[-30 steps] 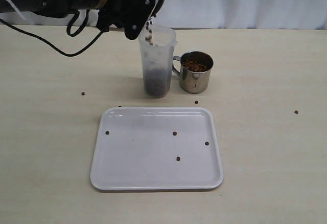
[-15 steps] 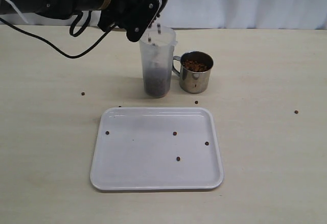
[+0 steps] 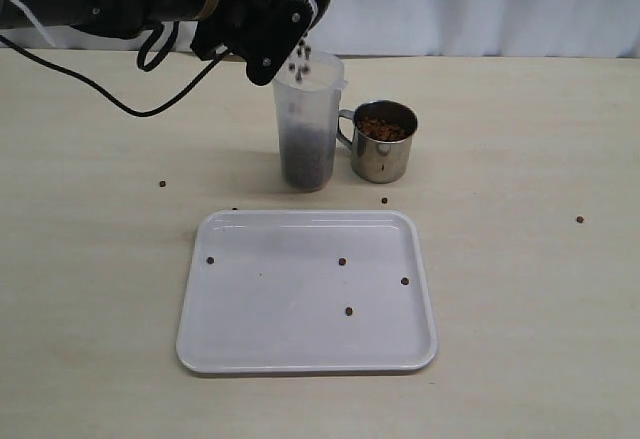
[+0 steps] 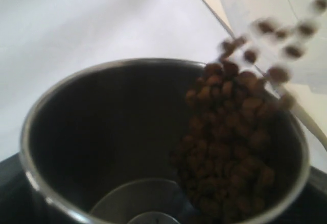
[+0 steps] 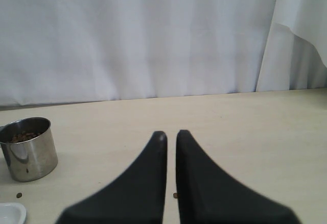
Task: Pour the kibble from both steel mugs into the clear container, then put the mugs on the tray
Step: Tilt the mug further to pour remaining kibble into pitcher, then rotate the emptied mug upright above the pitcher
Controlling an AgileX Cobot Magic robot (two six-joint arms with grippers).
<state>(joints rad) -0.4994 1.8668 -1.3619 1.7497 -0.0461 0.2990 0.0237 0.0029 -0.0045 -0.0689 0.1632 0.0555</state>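
The left claw (image 3: 283, 31), black and blocky, is clamped on the held steel mug (image 4: 102, 132). The mug is tipped so far that the wrist view looks straight into its dark, polished inside. Kibble (image 4: 230, 132), small round reddish-brown pellets with a dry matte look, slides over the mug's thin bright rim. A few pellets are in mid-air just under the claw.

Directly below that claw stands the clear container (image 3: 308, 119), a tall, narrow, cloudy plastic cup with a thicker lip. A dark layer of pellets fills roughly its lower third. Just beside the container, on the side away from the left arm, stands the second steel mug (image 3: 383, 154). It is short, shiny and upright, with a looped handle turned toward the container, and it is full of pellets nearly to the rim.

Well below the claw and nearer the camera lies the tray (image 3: 280, 309), flat, white and smooth, with rounded corners and a low rim. It carries no mug, only four loose pellets (image 3: 342, 261). At least three more pellets lie scattered on the counter (image 3: 520, 299).

The right claw (image 5: 170, 134) has two tapered black fingers drawn together with only a hairline slit between them, and it holds nothing. The second steel mug is well off to one side of it.

The counter is pale beige and matte. A black cable (image 3: 100, 84) trails across it under the left arm, and a white pleated curtain (image 5: 153, 35) closes the back.
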